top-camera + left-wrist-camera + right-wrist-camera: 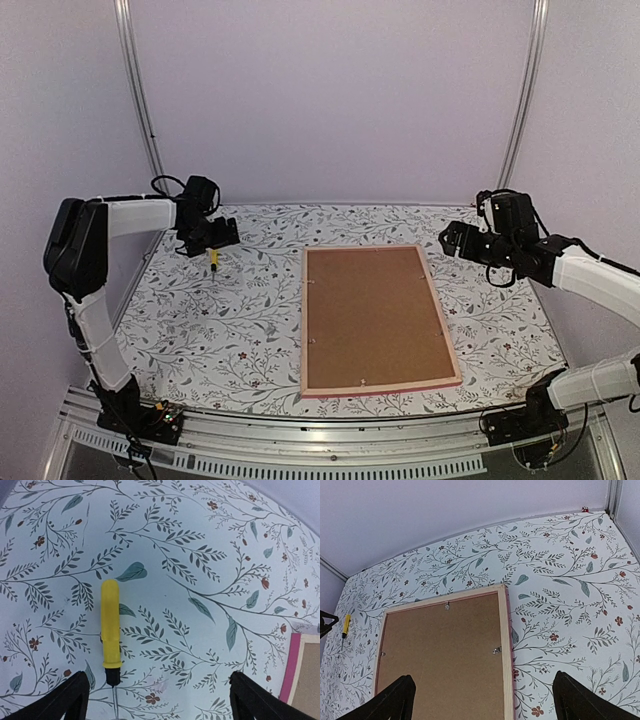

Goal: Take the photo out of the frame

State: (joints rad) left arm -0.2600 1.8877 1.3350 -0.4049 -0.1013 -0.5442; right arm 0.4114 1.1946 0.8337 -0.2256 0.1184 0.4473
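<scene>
Your left jaws stand wide open and hold nothing. In the left wrist view their two dark fingertips sit at the bottom corners, well apart, over the leaf-patterned tabletop. A screwdriver with a yellow handle lies flat on the tabletop in the gap between them, closer to the left fingertip. Its handle points away from the jaws and its thin metal shaft points back toward them. You cannot tell from these views how high the jaws hang above it. Off to the right of these jaws, well apart from the screwdriver, a strip of the frame's pink edge shows.

The frame lies flat in the middle of the tabletop, between your two sets of jaws, with its back facing up. The brown backing board fills it, and small metal clips sit along its inner edge. The photo is hidden under the board.

Your right jaws are also spread wide and empty, with both fingers apart at the bottom corners of the right wrist view. The frame lies ahead of and below them, its one long edge running roughly down the middle of the gap. These jaws hang clear of the frame near its far right corner.
</scene>
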